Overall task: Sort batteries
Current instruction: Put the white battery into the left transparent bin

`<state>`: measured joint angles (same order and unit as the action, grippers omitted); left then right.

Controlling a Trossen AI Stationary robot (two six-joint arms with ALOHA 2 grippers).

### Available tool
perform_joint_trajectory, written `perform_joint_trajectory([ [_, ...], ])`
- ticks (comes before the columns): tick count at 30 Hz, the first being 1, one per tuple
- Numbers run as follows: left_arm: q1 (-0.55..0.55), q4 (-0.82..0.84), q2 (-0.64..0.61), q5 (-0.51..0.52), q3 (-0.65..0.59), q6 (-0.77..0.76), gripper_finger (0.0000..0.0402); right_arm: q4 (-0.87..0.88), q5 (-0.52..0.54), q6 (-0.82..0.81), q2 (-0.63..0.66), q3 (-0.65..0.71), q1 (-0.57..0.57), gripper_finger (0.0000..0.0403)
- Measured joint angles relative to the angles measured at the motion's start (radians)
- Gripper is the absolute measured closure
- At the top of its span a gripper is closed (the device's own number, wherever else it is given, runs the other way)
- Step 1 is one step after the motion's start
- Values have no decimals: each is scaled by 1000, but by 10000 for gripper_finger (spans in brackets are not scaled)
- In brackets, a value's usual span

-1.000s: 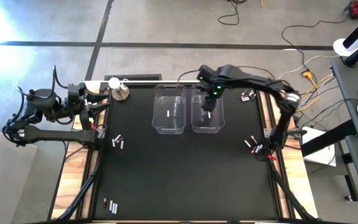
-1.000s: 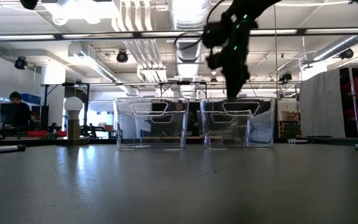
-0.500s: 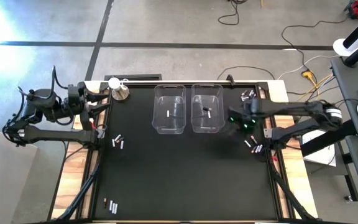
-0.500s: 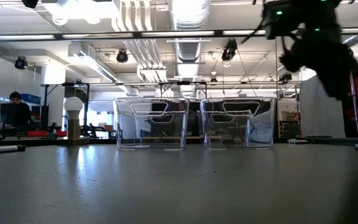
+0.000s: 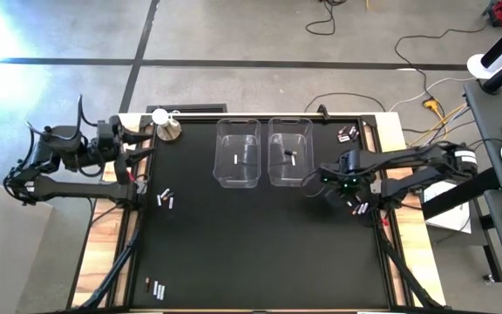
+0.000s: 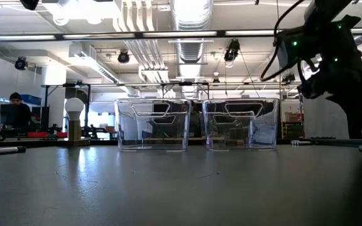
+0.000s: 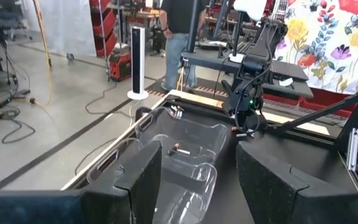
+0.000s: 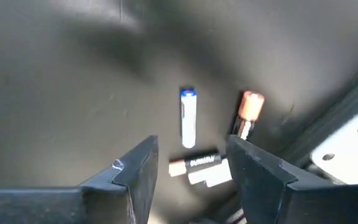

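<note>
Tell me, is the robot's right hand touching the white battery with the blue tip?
Apart. In the right wrist view, the right hand is open, and bare black table shows between its fingers and the white battery.

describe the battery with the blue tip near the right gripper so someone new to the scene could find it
Start at the black table and go to its right edge, where the right gripper, fingers open, hangs over a small cluster of batteries. The silvery-white battery lies alone just ahead of the fingers. Its blue end cap sets it apart; the neighbours are white or dark with copper-orange ends.
</note>
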<state>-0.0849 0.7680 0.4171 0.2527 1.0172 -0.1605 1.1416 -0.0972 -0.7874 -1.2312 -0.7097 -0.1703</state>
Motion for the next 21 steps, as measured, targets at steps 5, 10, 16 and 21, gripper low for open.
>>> perform_joint_trajectory([
  [5,0,18,0,0,-8,-59,216,-49,58,40,-41,16,0,236],
  [10,0,20,0,0,-18,-87,216,-90,62,53,-55,46,1,250],
  [16,0,28,0,0,-19,-104,216,-115,41,56,-50,110,2,266],
  [21,0,28,0,0,-19,-107,216,-185,-4,59,-47,154,2,277],
])
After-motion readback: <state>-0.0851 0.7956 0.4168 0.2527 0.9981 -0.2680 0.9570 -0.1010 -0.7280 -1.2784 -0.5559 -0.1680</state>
